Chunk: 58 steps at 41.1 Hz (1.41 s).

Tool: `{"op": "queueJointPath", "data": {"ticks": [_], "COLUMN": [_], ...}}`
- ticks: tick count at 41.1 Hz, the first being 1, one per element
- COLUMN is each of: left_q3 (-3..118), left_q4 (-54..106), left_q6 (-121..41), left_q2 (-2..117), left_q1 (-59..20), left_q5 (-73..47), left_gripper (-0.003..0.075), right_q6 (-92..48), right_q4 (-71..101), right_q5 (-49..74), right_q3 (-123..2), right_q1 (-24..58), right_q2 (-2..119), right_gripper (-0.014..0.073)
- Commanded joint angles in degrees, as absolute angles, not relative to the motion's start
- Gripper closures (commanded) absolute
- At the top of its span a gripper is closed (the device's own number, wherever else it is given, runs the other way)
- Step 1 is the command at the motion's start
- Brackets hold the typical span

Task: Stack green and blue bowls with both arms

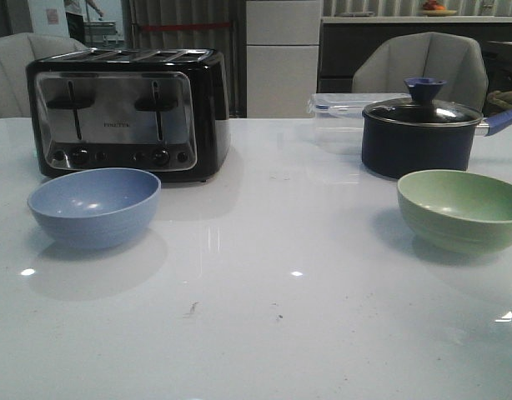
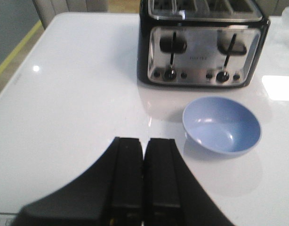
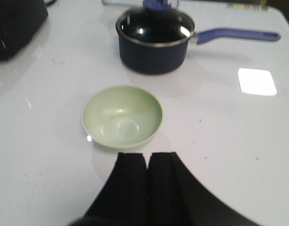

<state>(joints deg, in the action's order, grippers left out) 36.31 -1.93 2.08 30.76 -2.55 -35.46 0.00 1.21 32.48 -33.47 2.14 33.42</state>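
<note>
Green bowl (image 3: 122, 116) lies just beyond the closed right hand (image 3: 148, 162), apart.

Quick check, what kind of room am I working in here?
Probably a staged kitchen or dining corner in a lab: a toaster, a lidded pot and upholstered chairs around a white table.

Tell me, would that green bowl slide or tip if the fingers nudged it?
The green bowl looks like thin matte plastic, so probably light. On the glossy white table it would likely slide easily. Its narrow base suggests a push at the rim might rock it.
</note>
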Motion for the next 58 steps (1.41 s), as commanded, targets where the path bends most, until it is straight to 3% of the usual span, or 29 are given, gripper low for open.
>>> {"op": "queueJointPath", "data": {"ticks": [1,12,14,17,21,26,41,58], "left_q3": [37.1,37.0,37.0,37.0,37.0,37.0,37.0,37.0], "left_q4": [-1.9,-1.9,-1.9,-1.9,-1.9,-1.9,-1.9,-1.9], "left_q6": [2.2,2.2,2.2,2.2,2.2,2.2,2.2,2.2], "left_q2": [34.2,42.0,42.9,43.7,44.5,44.5,44.5,44.5], "left_q1": [-2.6,-2.6,-2.6,-2.6,-2.6,-2.6,-2.6,-2.6], "left_q5": [-31.9,-31.4,-30.9,-30.3,-29.7,-29.6,-29.6,-29.6], "left_gripper": [0.0627,0.0627,0.0617,0.0549,0.0377,0.0233,0.0223,0.0223], "right_q6": [-0.5,-0.5,-0.5,-0.5,-0.5,-0.5,0.0,-8.5], "right_q4": [0.9,0.9,0.9,0.9,0.9,0.9,3.1,13.0], "right_q5": [30.3,32.6,32.9,32.8,32.1,31.0,36.3,39.3], "right_q3": [-35.6,-35.6,-35.6,-35.6,-35.6,-36.2,-49.3,-65.7], "right_q1": [2.2,2.2,2.2,2.2,2.2,2.1,-7.2,-7.6], "right_q2": [38.0,47.8,49.3,51.3,53.0,54.5,68.1,91.2], "right_gripper": [0.0537,0.0531,0.0497,0.0372,0.0158,0.0029,0.0035,0.0035]}}
